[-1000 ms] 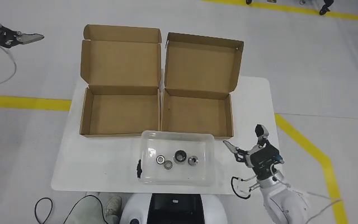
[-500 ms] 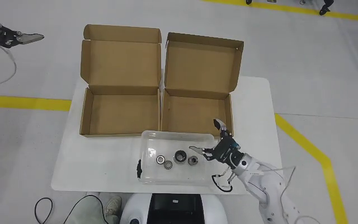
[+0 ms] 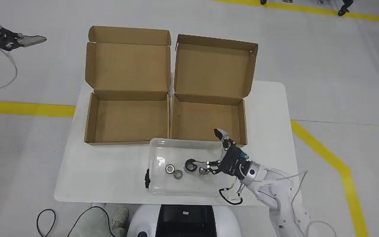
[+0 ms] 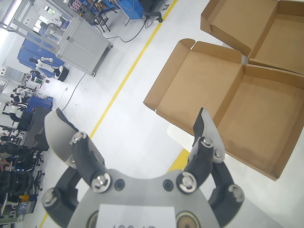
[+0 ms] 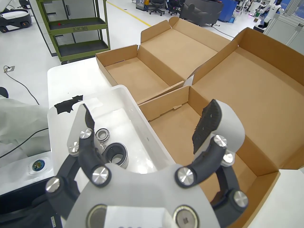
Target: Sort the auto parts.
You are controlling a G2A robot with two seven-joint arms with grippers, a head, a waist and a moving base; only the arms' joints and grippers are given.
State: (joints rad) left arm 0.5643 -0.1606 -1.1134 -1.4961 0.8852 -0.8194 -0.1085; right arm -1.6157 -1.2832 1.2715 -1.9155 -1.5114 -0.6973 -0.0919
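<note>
Top view. Over the last second the right arm has swung in from the table's right edge, and the right gripper [image 3: 209, 149] now hangs over the right end of the clear bin [image 3: 155, 142]. That reads as the approach to a first pick, since both the left box [image 3: 127, 121] and the right box [image 3: 207, 121] are bare. All the parts lie in a row on the bin floor: a small bearing [image 3: 170, 169], a second ring [image 3: 177, 173] touching it, a dark sleeve [image 3: 190, 165] and a last metal piece [image 3: 204, 170]. The jaws are spread wide, with one finger by the last piece and the other near the bin's far rim. Whether that finger touches a part, I cannot tell from here. The left gripper [image 3: 26, 40] sits off the table at far left, unmoved.

Left wrist view. The left gripper [image 4: 130, 117] has its jaws parted and nothing between them. It is poised over floor beside the table corner.

Right wrist view. The right gripper [image 5: 149, 110] is released and gaping, carrying nothing. One finger is above the bin close to the dark sleeve [image 5: 116, 154] and a tapered bearing [image 5: 102, 135]; the other is over the right box [image 5: 171, 129].
</note>
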